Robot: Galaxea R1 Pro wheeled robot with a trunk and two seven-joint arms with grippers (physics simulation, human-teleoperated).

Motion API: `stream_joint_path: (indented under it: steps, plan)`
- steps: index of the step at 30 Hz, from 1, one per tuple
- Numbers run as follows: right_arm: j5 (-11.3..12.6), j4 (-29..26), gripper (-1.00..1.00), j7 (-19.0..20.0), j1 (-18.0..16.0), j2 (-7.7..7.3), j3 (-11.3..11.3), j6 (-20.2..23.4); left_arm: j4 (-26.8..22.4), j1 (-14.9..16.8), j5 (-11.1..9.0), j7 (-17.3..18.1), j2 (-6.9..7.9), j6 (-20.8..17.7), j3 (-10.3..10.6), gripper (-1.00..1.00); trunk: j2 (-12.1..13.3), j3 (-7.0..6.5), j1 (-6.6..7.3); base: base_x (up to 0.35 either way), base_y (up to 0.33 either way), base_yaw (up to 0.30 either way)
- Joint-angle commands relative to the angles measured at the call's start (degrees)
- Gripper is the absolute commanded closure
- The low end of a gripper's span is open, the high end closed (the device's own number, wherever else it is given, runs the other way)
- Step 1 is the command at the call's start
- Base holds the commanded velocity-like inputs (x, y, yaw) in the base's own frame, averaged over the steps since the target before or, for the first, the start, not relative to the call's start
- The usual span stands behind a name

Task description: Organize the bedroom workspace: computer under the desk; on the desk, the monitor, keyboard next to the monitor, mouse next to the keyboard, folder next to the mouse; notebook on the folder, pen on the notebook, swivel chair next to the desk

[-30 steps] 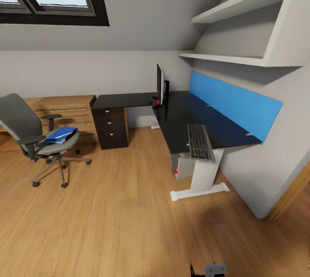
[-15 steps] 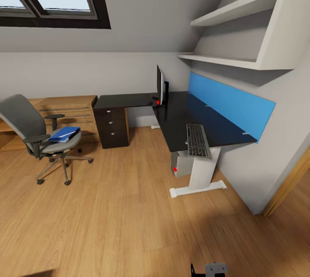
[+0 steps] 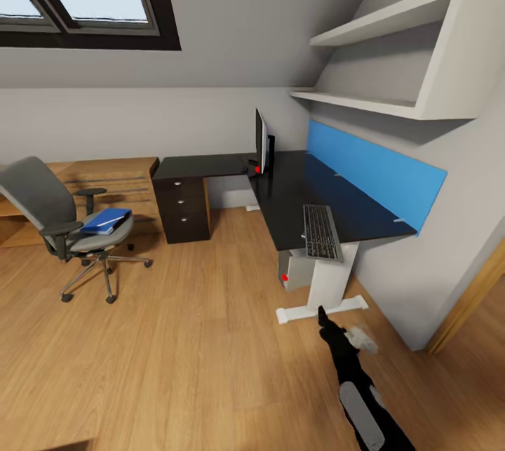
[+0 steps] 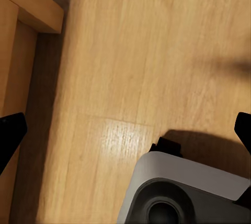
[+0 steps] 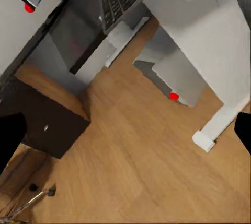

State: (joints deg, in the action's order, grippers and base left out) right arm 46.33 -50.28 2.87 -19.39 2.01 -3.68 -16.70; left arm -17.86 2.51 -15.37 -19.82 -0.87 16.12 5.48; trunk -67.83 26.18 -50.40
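— Two arms; which was nearer the keyboard [image 3: 322, 232]?

— My right gripper [image 3: 324, 318], raised and aimed at it with its fingers spread apart. The keyboard lay ahead of it on the tabletop [image 3: 294, 188], overhanging the near end, long axis running away from me.

— The left one?

— My left gripper [image 4: 125, 127] hung open over the floor. The folder [image 3: 105, 220] sat on the chair [image 3: 63, 219], well apart to my left.

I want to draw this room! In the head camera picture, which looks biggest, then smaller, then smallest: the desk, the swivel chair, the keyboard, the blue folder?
1. Desk
2. Swivel chair
3. Keyboard
4. Folder, close to the keyboard in looks.
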Motion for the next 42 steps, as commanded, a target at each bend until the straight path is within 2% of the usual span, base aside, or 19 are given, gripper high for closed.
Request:
stream_joint_path:
  steps: [1, 2, 3, 4, 8, 14, 16, 18, 19, 21, 24, 29, 31, 33, 34, 37, 39, 40, 42]
  plan:
    - [4.9, -2.1, -1.00, 1.2, 0.0, -1.06, -0.1, 2.1, 0.0, 0.0, -0.5, -0.3, 0.02, 0.2, 0.5, -1.00, 0.4, -0.12, 0.23, 0.000, 0.000, 0.000]
    - [6.8, -2.8, -1.00, 1.6, 0.1, -1.65, -0.1, 3.0, 0.0, 0.0, -0.5, -0.3, 0.01, 0.2, 0.5, -1.00, 0.8, -0.30, 0.45, 0.000, 0.000, 0.000]
    - [13.4, -4.6, -1.00, 3.1, 0.3, -4.31, -0.2, 5.7, 0.0, 0.0, -0.5, -0.3, 0.00, 0.2, 0.5, -1.00, 0.8, -0.30, 0.45, 0.000, 0.000, 0.000]
    - [15.1, -5.0, -1.00, 3.9, 0.4, -5.44, -0.2, 6.4, 0.0, 0.0, -0.5, -0.2, 0.00, 0.2, 0.5, -1.00, 0.8, -0.30, 0.45, 0.000, 0.000, 0.000]
    - [16.6, -5.4, -1.00, 5.4, 0.5, -7.20, -0.2, 7.0, 0.0, 0.0, -0.4, -0.2, 0.04, 0.3, 0.4, -1.00, 0.8, -0.30, 0.45, 0.000, 0.000, 0.000]
    - [17.8, -5.6, -1.00, 7.8, 0.7, -7.96, -0.1, 9.0, 0.0, 0.0, -0.4, 0.0, 0.07, 0.3, 0.4, -1.00, 0.8, -0.30, 0.45, 0.000, 0.000, 0.000]
    - [19.5, -5.7, -1.00, 8.7, 0.7, -8.35, 0.0, 10.4, 0.0, 0.0, -0.4, 0.0, 0.08, 0.4, 0.5, -1.00, 0.8, -0.30, 0.45, 0.000, 0.000, 0.000]
    - [26.0, -5.6, -1.00, 10.0, 0.7, -9.81, -0.1, 13.7, 0.0, 0.0, -0.4, 0.1, 0.08, 0.4, 0.5, -1.00, 0.8, -0.30, 0.45, 0.068, 0.000, 0.000]
    - [27.6, -5.6, -1.00, 10.2, 0.7, -10.08, -0.1, 14.5, 0.0, 0.0, -0.4, 0.1, 0.08, 0.4, 0.5, -1.00, 0.8, -0.30, 0.45, 0.157, 0.000, 0.000]
    - [32.7, -5.5, -1.00, 10.7, 0.7, -10.72, -0.1, 17.4, 0.0, 0.0, -0.4, 0.1, 0.08, 0.4, 0.5, -1.00, 0.8, -0.30, 0.45, 0.210, 0.000, 0.000]
    - [36.3, -5.5, -1.00, 11.0, 0.8, -11.08, -0.1, 19.7, 0.0, 0.0, -0.4, 0.1, 0.08, 0.5, 0.6, -1.00, 0.8, -0.30, 0.45, 0.093, 0.000, 0.000]
    - [37.0, -5.4, -1.00, 11.3, 0.8, -11.21, 0.0, 19.9, -0.2, 0.0, -0.4, 0.2, 0.08, 1.3, 0.6, -1.00, 0.8, -0.30, 0.45, 0.014, 0.000, 0.000]
    - [37.0, -5.4, -1.00, 11.3, 0.8, -11.20, -0.1, 19.9, -1.2, 0.0, -0.4, 0.2, 0.17, 3.4, 0.5, -1.00, 0.8, -0.30, 0.45, 0.004, 0.000, 0.000]
    - [37.1, -5.4, -1.00, 11.3, 0.8, -11.18, -0.1, 19.9, -5.6, 0.0, -0.4, 0.3, 0.32, 6.1, 0.5, -1.00, 0.8, -0.30, 0.45, 0.002, 0.000, 0.000]
    - [37.1, -5.4, -1.00, 11.3, 0.8, -11.17, -0.1, 19.9, -9.4, 0.0, -0.5, 0.2, 0.44, 7.0, 0.6, -1.00, 0.8, -0.30, 0.45, 0.001, 0.000, 0.000]
    - [37.1, -5.4, -1.00, 11.3, 0.8, -11.16, -0.1, 19.9, -16.3, 0.0, -0.5, 0.1, 0.46, 6.2, 0.6, -1.00, 0.8, -0.30, 0.45, 0.000, 0.000, 0.000]
    - [37.1, -5.4, -1.00, 11.4, 0.8, -11.16, -0.1, 19.9, -20.9, 0.0, -0.5, 0.1, 0.36, 2.8, 0.7, -1.00, 0.8, -0.30, 0.45, 0.000, 0.000, 0.000]
    - [37.2, -5.4, -1.00, 11.3, 0.8, -11.17, 0.0, 19.9, -26.1, 0.0, -0.7, 0.2, 0.31, -6.1, 0.6, -1.00, 0.8, -0.30, 0.45, 0.000, 0.000, 0.000]
    - [37.2, -5.4, -1.00, 11.3, 0.8, -11.13, 0.0, 19.9, -27.2, 0.0, -1.7, 1.2, 0.40, -10.4, 0.6, -1.00, 0.8, -0.30, 0.45, 0.000, 0.000, 0.000]
